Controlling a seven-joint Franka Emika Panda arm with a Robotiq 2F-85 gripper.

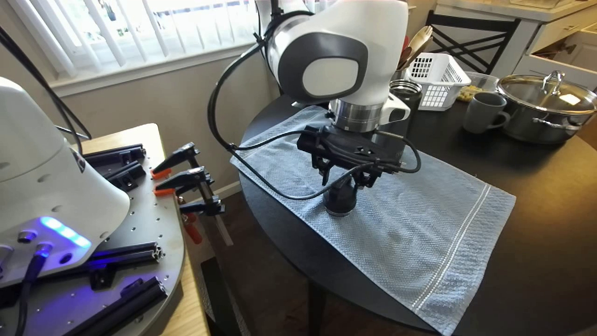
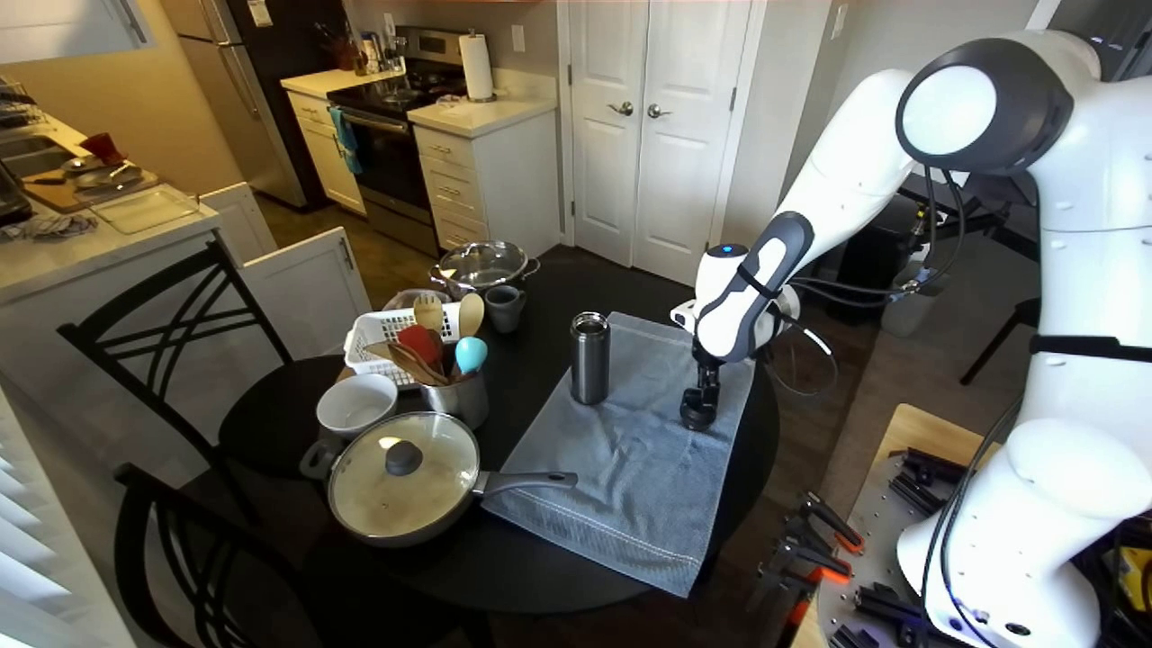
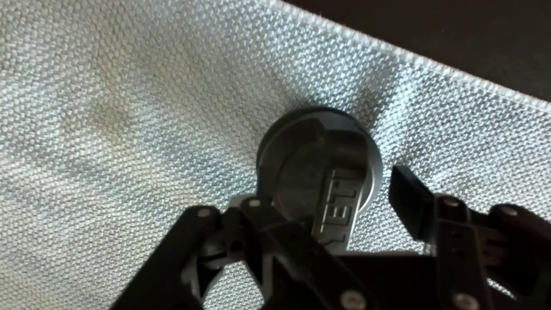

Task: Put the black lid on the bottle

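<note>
One black lid (image 3: 297, 172) sat on the grey-blue cloth (image 1: 443, 233), near an edge of it, on the dark table (image 1: 536, 242). From the wrist view I recorded a circular outline, a dark, smooth finish and a raised strip on the top, running toward the gripper (image 3: 329, 193). The strip bore outlined lettering; I could read an E and a T, while its lower end was partly covered. A pale crescent showed along the rim at the right of that view. In an exterior view I noted the lid upright, its wider base down on the cloth, with a lighter line around the bottom edge.

The gripper stood over the lid, its fingers (image 3: 411, 202) spread wide with the lid's top between them. From the wrist view I observed a sliver of cloth between one finger and the lid; the other finger overlapped the lid's lower left, and whether it touched I could not tell.

The bottle (image 2: 590, 364) stood upright on the same cloth, well apart from the lid: slim, dark grey, metallic, with a bright metal neck, open at the top. In an exterior view the robot arm (image 1: 387, 51) hid part of it from me.
</note>
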